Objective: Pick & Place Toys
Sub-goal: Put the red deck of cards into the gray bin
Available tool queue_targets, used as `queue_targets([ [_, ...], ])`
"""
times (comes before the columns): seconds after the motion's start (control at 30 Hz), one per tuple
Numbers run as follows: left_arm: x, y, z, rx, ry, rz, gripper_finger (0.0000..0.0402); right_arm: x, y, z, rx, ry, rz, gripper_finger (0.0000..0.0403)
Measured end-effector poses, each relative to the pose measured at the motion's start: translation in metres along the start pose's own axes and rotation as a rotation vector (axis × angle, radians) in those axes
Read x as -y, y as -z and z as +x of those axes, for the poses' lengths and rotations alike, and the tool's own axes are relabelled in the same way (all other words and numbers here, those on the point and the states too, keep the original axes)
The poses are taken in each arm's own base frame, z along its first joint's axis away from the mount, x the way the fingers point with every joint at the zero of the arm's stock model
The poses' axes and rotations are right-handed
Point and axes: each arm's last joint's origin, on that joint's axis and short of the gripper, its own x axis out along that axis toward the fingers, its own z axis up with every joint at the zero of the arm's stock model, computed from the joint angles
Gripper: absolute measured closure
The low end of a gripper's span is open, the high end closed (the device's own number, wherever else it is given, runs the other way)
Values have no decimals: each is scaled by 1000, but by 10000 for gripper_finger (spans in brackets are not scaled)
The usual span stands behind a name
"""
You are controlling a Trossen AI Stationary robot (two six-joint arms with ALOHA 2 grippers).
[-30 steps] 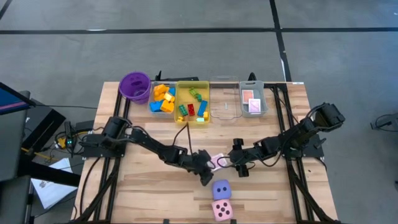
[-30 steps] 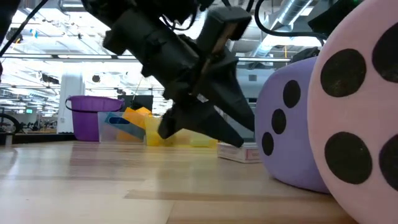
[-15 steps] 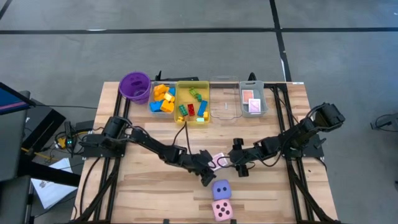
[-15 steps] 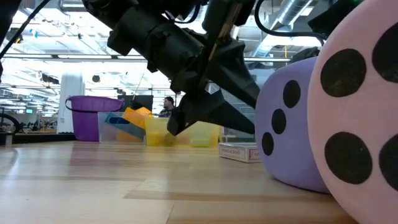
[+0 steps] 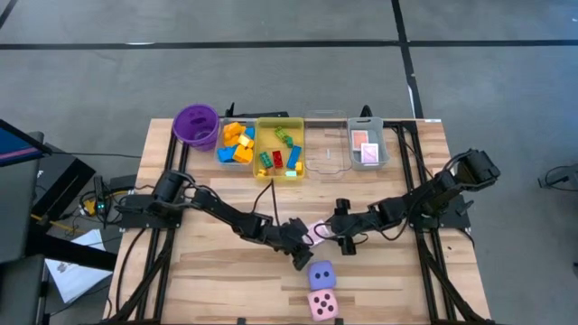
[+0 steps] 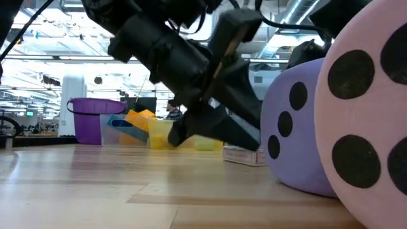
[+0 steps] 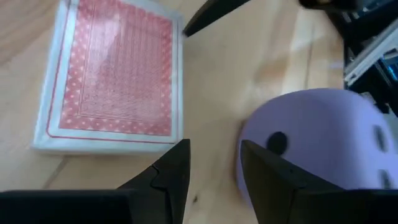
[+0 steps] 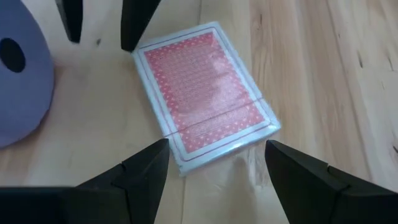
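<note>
A pack of cards [image 8: 206, 94] is seen lying flat on the desk [image 5: 208, 280], just beside the purple die [image 5: 321, 273], with the pink die [image 5: 321, 304] touching that die on the far side from the pack. The right tool [image 8: 208, 165] is held wide open over the pack, gripping nothing; the left tool [image 7: 211, 167] is parted a little, between the pack and the purple die, also empty.

The pack is judged light and stiff, its clear wrapping probably slippery; being thin and flat, it would best be taken across its two long edges, low against the wood. Both dice look soft and light and should yield under a squeeze, so opposite faces are the likely hold.

Counted: one pack on the desk, two more packs in the grey tray [image 5: 368, 148], two dice, one purple cup [image 5: 196, 125]. The bricks [image 5: 237, 143] in the trays beside the cup are too crowded to be counted exactly
</note>
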Motion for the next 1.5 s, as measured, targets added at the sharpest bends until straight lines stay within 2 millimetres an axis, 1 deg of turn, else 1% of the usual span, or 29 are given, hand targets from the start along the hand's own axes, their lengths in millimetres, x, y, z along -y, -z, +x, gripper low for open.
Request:
queue_targets([
  [0.17,-10,9,11,-20,-33,-56,266,1,0,0,-6,-1,3,143],
  [0.33,-14,11,11,-34,-91,-77,266,-2,1,0,-14,-53,27,143],
  [0.63,-21,5,11,-28,-123,-95,266,-14,3,-3,-22,-112,74,143],
  [0.8,-22,4,11,-29,-126,-96,266,-18,3,-4,-23,-141,70,143],
  [0.93,-21,6,11,-51,-112,-92,266,-17,1,-9,-30,-145,104,143],
  [1.07,-19,8,11,-52,-104,-88,266,-12,-9,-16,-35,-105,104,143],
  [1.17,-18,7,12,-40,-84,-85,266,-8,-15,-21,-5,-85,120,143],
  [1.27,-17,6,13,-28,-62,-88,266,-6,-20,-22,29,-73,134,143],
  [1.5,-15,5,13,-15,-36,-89,266,-2,-21,-21,30,-70,193,142],
])
